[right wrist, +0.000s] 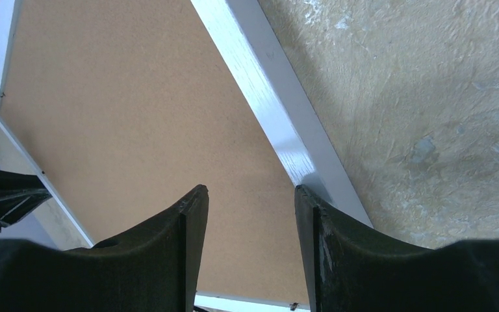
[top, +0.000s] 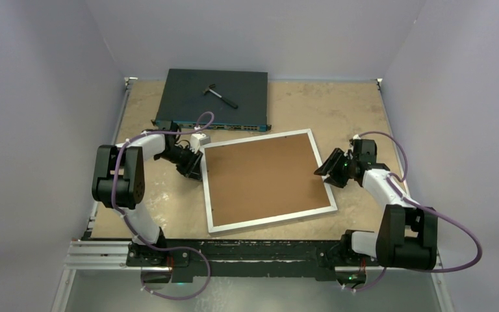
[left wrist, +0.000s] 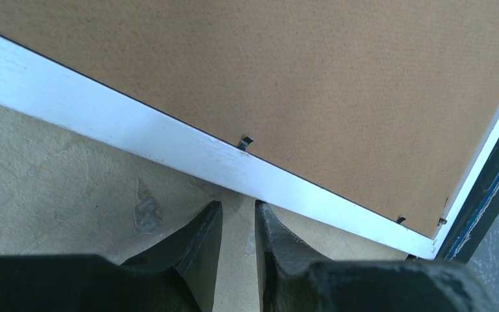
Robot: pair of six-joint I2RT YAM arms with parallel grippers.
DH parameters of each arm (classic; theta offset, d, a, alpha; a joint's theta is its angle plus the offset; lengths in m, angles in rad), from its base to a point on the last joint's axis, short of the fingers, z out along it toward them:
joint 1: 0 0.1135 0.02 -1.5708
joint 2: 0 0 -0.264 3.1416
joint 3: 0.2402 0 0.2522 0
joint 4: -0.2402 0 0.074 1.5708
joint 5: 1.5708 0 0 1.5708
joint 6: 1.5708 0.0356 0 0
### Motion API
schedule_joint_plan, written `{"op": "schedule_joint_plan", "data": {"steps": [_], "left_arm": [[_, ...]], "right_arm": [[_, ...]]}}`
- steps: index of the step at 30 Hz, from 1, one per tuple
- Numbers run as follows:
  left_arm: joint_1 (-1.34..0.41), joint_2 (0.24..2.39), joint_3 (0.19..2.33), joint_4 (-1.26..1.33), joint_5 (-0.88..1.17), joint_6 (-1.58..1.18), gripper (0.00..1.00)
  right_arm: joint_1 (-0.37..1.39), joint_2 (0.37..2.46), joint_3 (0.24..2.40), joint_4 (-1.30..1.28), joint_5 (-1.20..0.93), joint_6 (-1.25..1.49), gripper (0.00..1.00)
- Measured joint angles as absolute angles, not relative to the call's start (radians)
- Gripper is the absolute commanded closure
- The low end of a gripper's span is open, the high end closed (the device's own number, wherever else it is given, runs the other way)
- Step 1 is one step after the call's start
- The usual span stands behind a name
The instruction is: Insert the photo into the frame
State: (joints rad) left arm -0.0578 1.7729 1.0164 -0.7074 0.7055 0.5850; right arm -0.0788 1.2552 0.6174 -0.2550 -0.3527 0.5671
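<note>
Flat on the table (top: 338, 110), backing board (top: 263, 177) upward: the frame (top: 273, 218). Just beside the frame's left border: left gripper (left wrist: 238, 203), jaws only a sliver apart, clamping nothing. Above the frame's right border: right gripper (right wrist: 250, 190), jaws well apart, holding nothing. Beyond the frame's far edge: dark network switch (top: 188, 97), small hammer (top: 219, 95) lying on top.

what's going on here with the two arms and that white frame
The frame lies back up on the table, brown backing board seated inside its white border. The left end effector sits at the left edge by a small tab, fingers nearly together, holding nothing. The right end effector hovers open over the right edge. No photo is in view.
</note>
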Motion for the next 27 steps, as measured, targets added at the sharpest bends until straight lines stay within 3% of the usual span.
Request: {"op": "schedule_joint_plan", "data": {"steps": [27], "left_arm": [[-0.062, 1.773, 1.015, -0.69, 0.707, 0.567, 0.79]], "right_arm": [[-0.073, 1.242, 0.619, -0.294, -0.351, 0.563, 0.44]]}}
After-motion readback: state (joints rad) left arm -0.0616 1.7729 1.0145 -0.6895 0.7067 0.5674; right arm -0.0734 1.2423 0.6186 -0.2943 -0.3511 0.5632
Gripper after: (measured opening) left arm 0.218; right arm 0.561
